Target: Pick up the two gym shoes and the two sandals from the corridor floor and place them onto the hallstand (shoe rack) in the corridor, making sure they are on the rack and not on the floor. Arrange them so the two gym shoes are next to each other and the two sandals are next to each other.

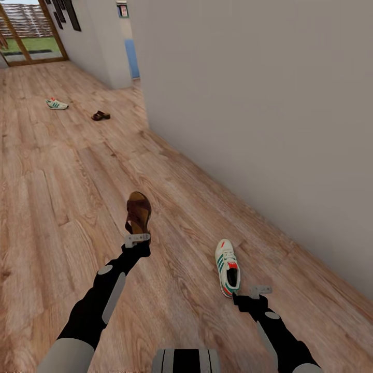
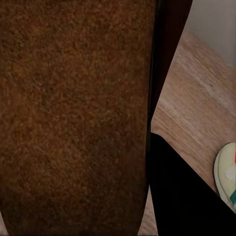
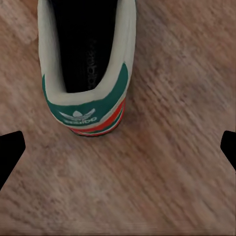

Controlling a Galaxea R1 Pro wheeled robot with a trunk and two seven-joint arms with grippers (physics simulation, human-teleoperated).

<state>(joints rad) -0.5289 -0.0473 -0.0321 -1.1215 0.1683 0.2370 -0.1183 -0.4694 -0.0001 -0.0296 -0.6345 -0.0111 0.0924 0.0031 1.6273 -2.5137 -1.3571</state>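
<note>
My left claw point(image 1: 138, 239) is clamped on a sandal point(image 1: 139, 213), holding it up off the floor point(image 1: 62, 207); in the left wrist view its brown leather point(image 2: 73, 118) sits right against the camera. My right claw point(image 1: 259, 291) is spread wide, its fingertips point(image 3: 10, 147) well apart, hovering just behind the heel of a shoe point(image 1: 227, 267) that lies on the floor near the right wall point(image 1: 269, 114). In the right wrist view the heel point(image 3: 91, 115) is not touched by either finger. Far off to the left lie the other shoe point(image 1: 57, 104) and, just right of it, the other sandal point(image 1: 100, 115).
</note>
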